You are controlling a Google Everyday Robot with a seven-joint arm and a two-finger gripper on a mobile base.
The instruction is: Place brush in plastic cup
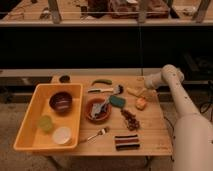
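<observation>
The brush (pixel 104 90) lies on the wooden table (pixel 150 135), with its cream handle pointing left and its dark head at the right, just above a terracotta bowl (pixel 97 111). The plastic cup (pixel 45 123), translucent yellow-green, stands inside the yellow bin (pixel 30 142) at the left, below a dark brown bowl (pixel 61 102). My gripper (pixel 141 90) hangs over the table's right rear part, at the end of the white arm coming in from the right. It is to the right of the brush head and apart from it.
A white round lid or cup (pixel 62 135) sits in the bin. On the table are a green item (pixel 102 82), a green sponge (pixel 118 101), an orange piece (pixel 141 103), brown bits (pixel 131 120), a metal fork (pixel 97 134) and a striped block (pixel 127 142).
</observation>
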